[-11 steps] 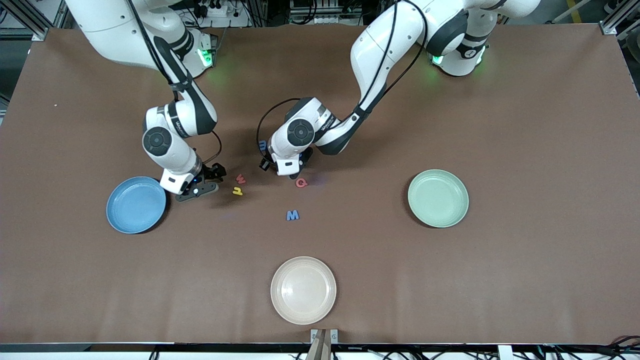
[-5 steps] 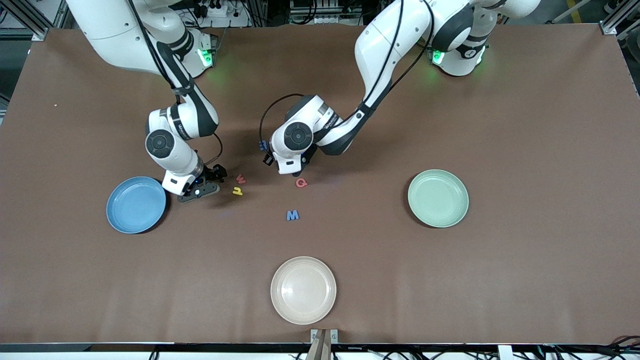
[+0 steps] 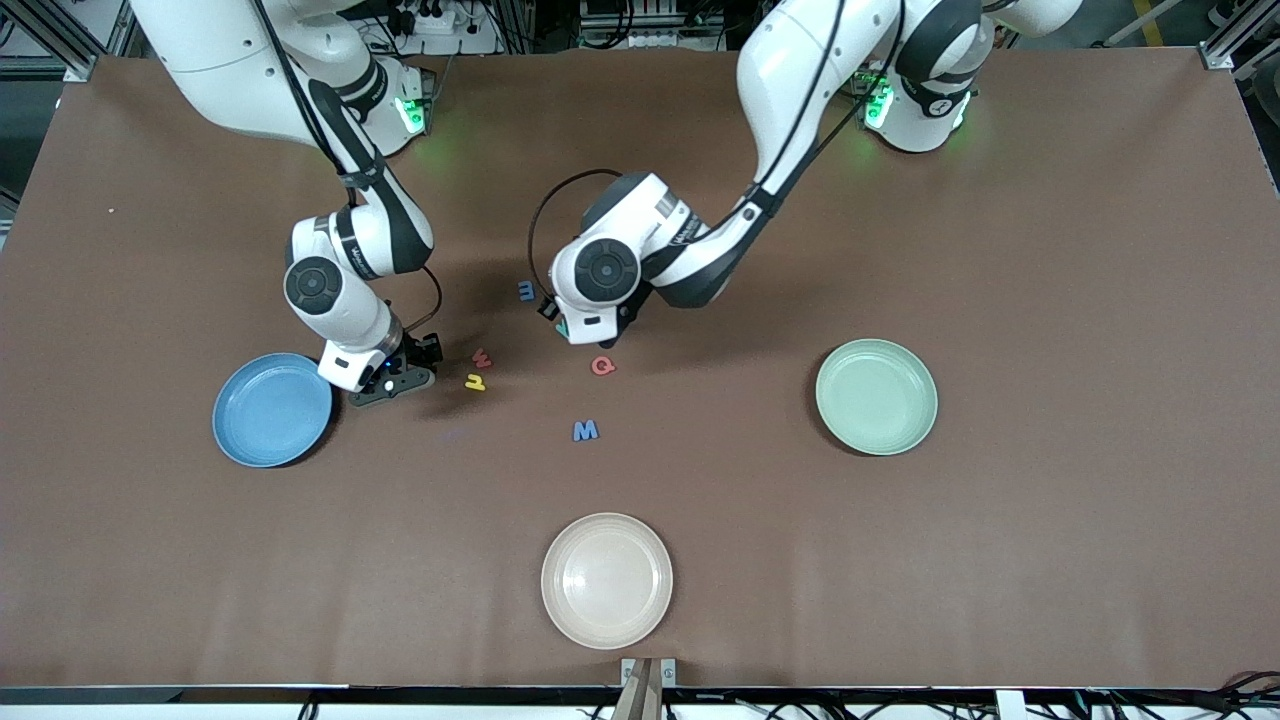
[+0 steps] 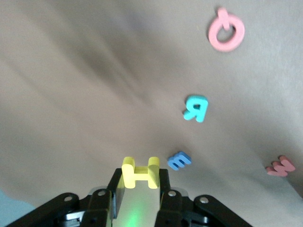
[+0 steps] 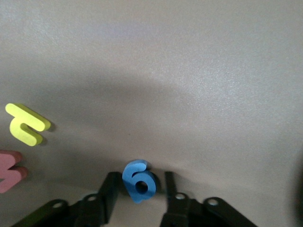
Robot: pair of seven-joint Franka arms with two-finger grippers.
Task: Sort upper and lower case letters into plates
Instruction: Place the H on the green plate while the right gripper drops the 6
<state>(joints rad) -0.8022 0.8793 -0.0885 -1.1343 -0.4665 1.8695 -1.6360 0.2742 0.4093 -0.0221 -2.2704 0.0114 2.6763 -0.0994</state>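
The left gripper (image 4: pixel 140 174) is closed on the yellow H (image 4: pixel 140 172) and holds it up over the table, about 11 o'clock from the Q (image 3: pixel 602 366). The right gripper (image 3: pixel 395 380) is down at the table, at 3 o'clock of the blue plate (image 3: pixel 250 430), and it is closing on a blue letter (image 5: pixel 138 181) that we cannot read surely. Both this plate and the green plate (image 3: pixel 876 396), at 3 o'clock of the table, have no letter in them. We judge the main risk is a slip. The H is pinched only at the very tips, so a quick swing toward a plate may turn it or drop it. The blue letter is thin and flat on the cloth, so it may pop out when the arm rises. A wrong plate is possible too, as nothing marks which plate takes capitals. Only the wrist views show the two letters at the grippers and the teal R (image 4: pixel 195 109), which the front view almost hides under the left arm. Only the front view shows the plates and the M (image 3: pixel 585 430) at 6 o'clock of the Q.
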